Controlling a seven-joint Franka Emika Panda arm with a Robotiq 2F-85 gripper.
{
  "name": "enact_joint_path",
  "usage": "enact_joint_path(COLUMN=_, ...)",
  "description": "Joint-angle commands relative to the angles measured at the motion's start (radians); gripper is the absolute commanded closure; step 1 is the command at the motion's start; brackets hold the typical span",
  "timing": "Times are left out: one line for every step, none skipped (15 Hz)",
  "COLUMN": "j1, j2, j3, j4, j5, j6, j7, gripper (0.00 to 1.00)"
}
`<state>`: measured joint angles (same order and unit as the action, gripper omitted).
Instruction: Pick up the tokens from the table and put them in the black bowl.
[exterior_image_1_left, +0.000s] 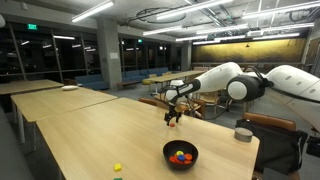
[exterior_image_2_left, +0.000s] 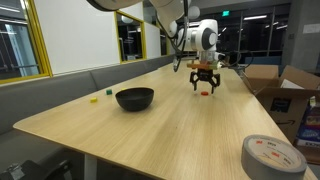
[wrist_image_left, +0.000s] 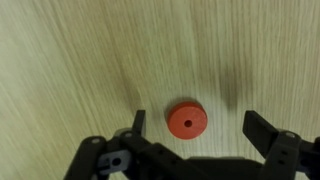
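A red round token (wrist_image_left: 187, 121) with a small centre hole lies on the light tan table (wrist_image_left: 90, 50), between my open gripper's (wrist_image_left: 196, 124) two fingers and nearer the left one. In an exterior view the gripper (exterior_image_1_left: 173, 117) hangs just above the table behind the black bowl (exterior_image_1_left: 180, 153), which holds several orange-red and blue tokens (exterior_image_1_left: 179, 156). In the other exterior view the gripper (exterior_image_2_left: 204, 88) is over the red token (exterior_image_2_left: 205, 92), to the right of the black bowl (exterior_image_2_left: 134, 98).
A small grey squat cylinder (exterior_image_1_left: 243, 134) sits near the table edge. A tape roll (exterior_image_2_left: 271, 157) lies at the near corner. A yellow piece (exterior_image_1_left: 117, 168) and small pieces (exterior_image_2_left: 95, 98) lie near the bowl. Cardboard boxes (exterior_image_2_left: 285, 90) stand beside the table.
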<state>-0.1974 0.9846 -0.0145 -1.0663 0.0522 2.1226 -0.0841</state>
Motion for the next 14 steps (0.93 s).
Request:
enact_joint_path(j1=-0.006, j2=0.049, j3=0.011, j4=0.09, j5=0.017, j6=-0.039, j7=-0.017, gripper=0.0)
enact_joint_path(j1=-0.006, j2=0.053, j3=0.011, j4=0.097, j5=0.016, j6=-0.043, j7=-0.017, gripper=0.0)
enact_joint_path(j1=-0.007, j2=0.056, j3=0.011, j4=0.102, j5=0.016, j6=-0.056, j7=-0.017, gripper=0.0)
enact_joint_path(j1=-0.007, j2=0.058, j3=0.011, j4=0.106, j5=0.016, j6=-0.068, j7=-0.018, gripper=0.0)
enact_joint_path(j1=-0.007, j2=0.06, j3=0.01, j4=0.11, j5=0.015, j6=-0.075, j7=-0.018, gripper=0.0)
enact_joint_path(j1=-0.007, j2=0.061, j3=0.009, j4=0.115, j5=0.014, j6=-0.084, j7=-0.018, gripper=0.0)
enact_joint_path(j1=-0.006, j2=0.062, j3=0.007, j4=0.117, j5=0.011, j6=-0.086, j7=-0.018, gripper=0.0)
enact_joint_path(j1=-0.007, j2=0.063, j3=0.006, j4=0.119, j5=0.01, j6=-0.09, j7=-0.02, gripper=0.25)
enact_joint_path(j1=-0.007, j2=0.064, j3=0.006, j4=0.122, j5=0.01, j6=-0.095, j7=-0.021, gripper=0.27)
enact_joint_path(j1=-0.006, j2=0.064, j3=0.005, j4=0.123, j5=0.009, j6=-0.097, j7=-0.021, gripper=0.34)
enact_joint_path(j1=-0.006, j2=0.064, j3=0.005, j4=0.125, j5=0.009, j6=-0.099, j7=-0.021, gripper=0.44)
enact_joint_path(j1=-0.007, j2=0.064, j3=0.005, j4=0.126, j5=0.009, j6=-0.102, j7=-0.022, gripper=0.51)
enact_joint_path(j1=-0.007, j2=0.064, j3=0.004, j4=0.13, j5=0.009, j6=-0.105, j7=-0.022, gripper=0.58)
enact_joint_path(j1=-0.007, j2=0.063, j3=0.004, j4=0.132, j5=0.009, j6=-0.109, j7=-0.022, gripper=0.67)
